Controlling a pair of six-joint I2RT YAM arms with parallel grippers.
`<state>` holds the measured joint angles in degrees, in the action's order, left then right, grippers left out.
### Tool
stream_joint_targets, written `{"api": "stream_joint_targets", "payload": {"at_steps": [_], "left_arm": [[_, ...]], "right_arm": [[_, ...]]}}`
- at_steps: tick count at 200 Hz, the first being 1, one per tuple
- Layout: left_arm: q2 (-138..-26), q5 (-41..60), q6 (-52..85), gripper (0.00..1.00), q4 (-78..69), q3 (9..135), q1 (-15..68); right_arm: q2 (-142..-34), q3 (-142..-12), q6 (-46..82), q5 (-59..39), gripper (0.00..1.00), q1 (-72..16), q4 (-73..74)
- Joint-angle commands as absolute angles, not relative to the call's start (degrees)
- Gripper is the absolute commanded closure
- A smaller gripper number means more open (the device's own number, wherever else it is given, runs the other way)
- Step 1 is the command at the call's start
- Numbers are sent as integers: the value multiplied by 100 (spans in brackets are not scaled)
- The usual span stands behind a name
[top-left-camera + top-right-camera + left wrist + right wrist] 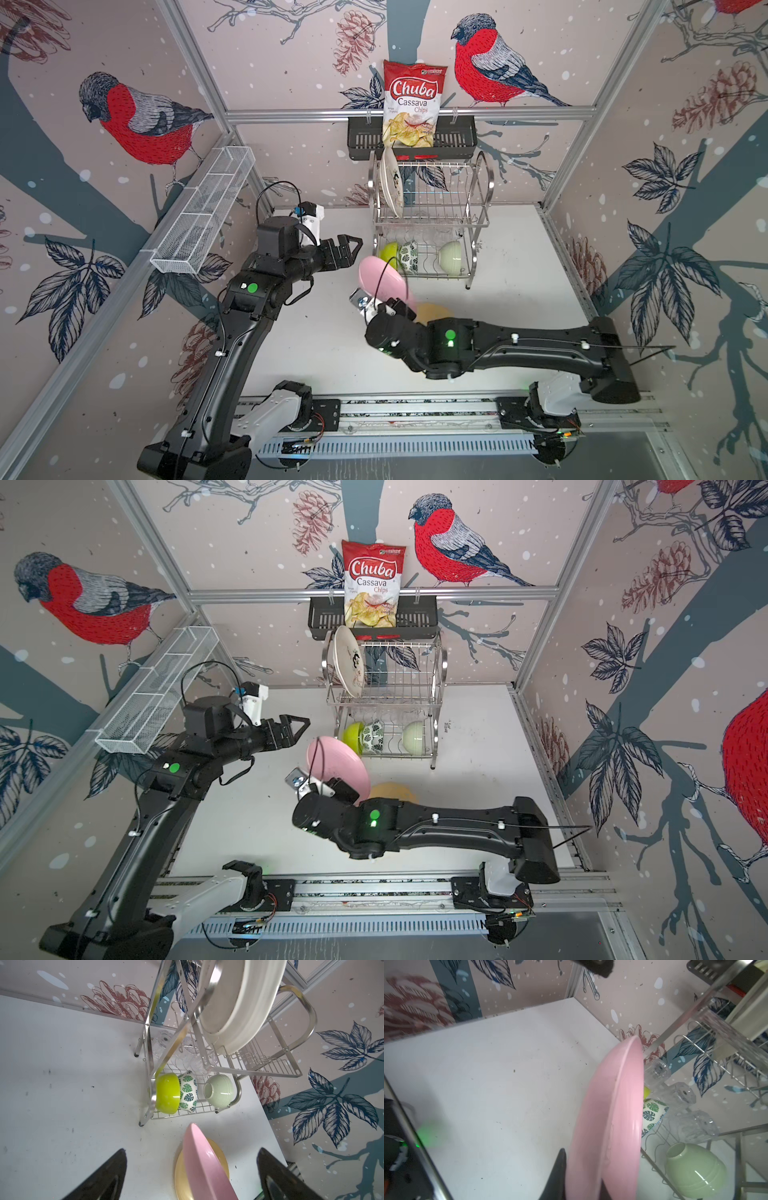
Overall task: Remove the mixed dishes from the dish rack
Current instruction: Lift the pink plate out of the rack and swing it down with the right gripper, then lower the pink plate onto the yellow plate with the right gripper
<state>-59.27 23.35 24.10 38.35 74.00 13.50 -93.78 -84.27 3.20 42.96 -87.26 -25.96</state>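
Bird-patterned walls enclose a white worktop [519,332]. In both top views the dish rack [484,187] stands at 12 o'clock on it, below a black basket [365,139] that holds a chips bag [413,104]. A white mesh tray [203,216] hangs on the wall at 9 o'clock.

Upper tier: the cream plate [392,183] stands on edge at the 9 o'clock end. Lower tier: the lime bowl [389,250] and leaf-print bowl [409,255] lie touching, and the pale green bowl [451,255] lies apart from them. The clear tumblers [164,1041] behind the bowls show plainly only in the wrist views.

The pink plate [382,278] is off the rack, tilted on edge at 7 o'clock of it. The right tool [582,1184] is clamped on its rim; the right wrist view shows a finger against each face.

The tan plate [180,1169] lies flat on the worktop. The left wrist view shows it beneath the pink plate, while the right arm covers most of it in the top views. Whether the two plates touch cannot be told.

The left tool [351,247] hangs at 10 o'clock of the pink plate, jaws wide apart and empty.
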Motion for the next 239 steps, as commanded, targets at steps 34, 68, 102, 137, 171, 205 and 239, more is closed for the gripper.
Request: {"api": "stream_joint_targets", "payload": {"at_steps": [34,68,102,137,171,205,239], "left_arm": [[-6015,3026,2273,16,3907,6712,1344],[-6113,2991,2250,24,4002,6330,1345],[-6115,3275,2365,72,3741,6181,1345],[-6124,3636,2585,90,3419,6149,1345],[-6028,3779,2744,100,3152,6161,1354],[-5985,3882,2839,100,2954,6153,1351],[-6031,3806,2865,100,2913,6143,1353]], "right_arm": [[-10231,-8877,-676,5604,98,-8999,-2403],[-10285,-8828,-888,5936,98,-9014,-2142],[-10283,-8694,-1173,6454,98,-9008,-1705],[-10310,-8641,-1203,6633,90,-8891,-1591],[-10212,-8583,-929,6340,66,-8803,-1606],[-9881,-8518,-425,4695,40,-8705,-1786],[-9377,-8254,411,2226,22,-8357,-1511]]}}
